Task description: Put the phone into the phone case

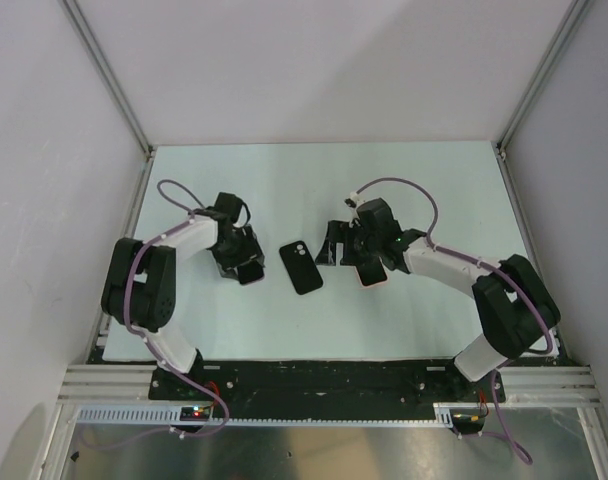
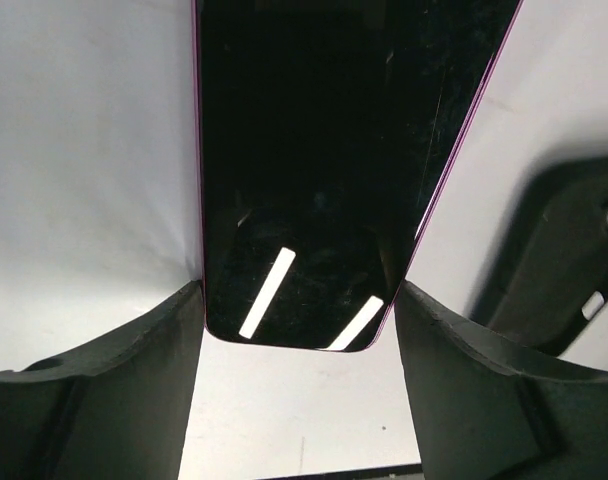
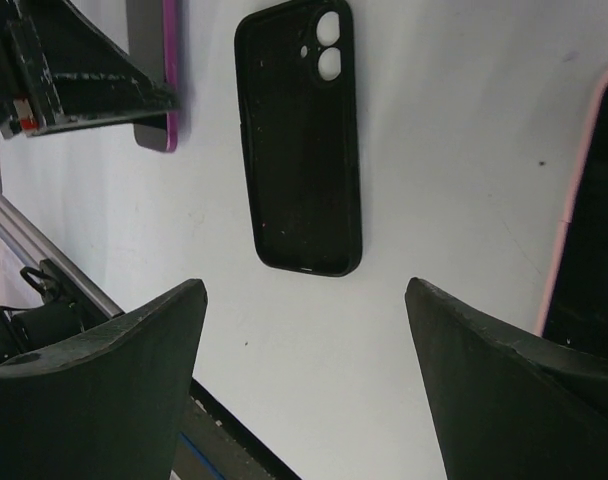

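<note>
The left hand (image 1: 236, 262) grips the purple-edged phone (image 2: 304, 180) by its two long sides, just beside the black phone case (image 1: 301, 267), which lies flat on the table (image 1: 404, 190), while the right hand (image 3: 304, 290) stands wide open and empty, near a pink-edged phone (image 1: 373, 277).

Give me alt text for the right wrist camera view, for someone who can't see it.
A black phone case lies hollow side up on the white table, framed between the right gripper's open fingers. A purple-edged phone shows top left, a pink-edged phone at the right edge.
</note>
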### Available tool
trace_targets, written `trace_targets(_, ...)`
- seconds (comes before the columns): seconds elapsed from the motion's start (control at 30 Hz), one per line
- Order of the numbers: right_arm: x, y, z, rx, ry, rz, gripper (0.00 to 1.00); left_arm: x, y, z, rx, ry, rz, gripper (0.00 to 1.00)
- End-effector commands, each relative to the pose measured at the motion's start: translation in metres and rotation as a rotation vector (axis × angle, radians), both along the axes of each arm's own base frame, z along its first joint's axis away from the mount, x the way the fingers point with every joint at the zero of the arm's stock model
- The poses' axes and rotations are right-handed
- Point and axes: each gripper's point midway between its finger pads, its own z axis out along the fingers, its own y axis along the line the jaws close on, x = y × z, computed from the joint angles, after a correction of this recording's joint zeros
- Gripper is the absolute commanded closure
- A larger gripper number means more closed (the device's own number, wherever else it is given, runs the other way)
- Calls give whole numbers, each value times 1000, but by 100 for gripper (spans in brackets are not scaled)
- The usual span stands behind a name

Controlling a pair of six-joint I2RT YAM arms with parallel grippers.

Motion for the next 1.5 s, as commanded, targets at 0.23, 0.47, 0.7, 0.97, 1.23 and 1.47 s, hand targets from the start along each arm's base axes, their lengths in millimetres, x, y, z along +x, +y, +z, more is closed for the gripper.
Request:
trace_targets(0.23,-19,66,-8,118,-56,58,21,-16,-71,20,-240,-78,-46,53)
trace_targets(0.47,-26,97,-20,173,-66,61,29,-23,-80,20,-277,-76,-67,52)
trace_targets(0.7,-21,108,-26,203,-77,33,37,-30,-84,24,-307,-77,-92,52)
trace_targets(0.97,-14,118,-35,210,-60,29,51,-37,-86,27,-329,-82,-116,52)
trace_targets(1.23,-10,126,-34,221,-59,31,58,-41,-89,34,-354,-96,-139,52)
trace_targets(1.47,-12,136,-33,234,-55,43,61,-46,-92,40,-374,-108,-158,52)
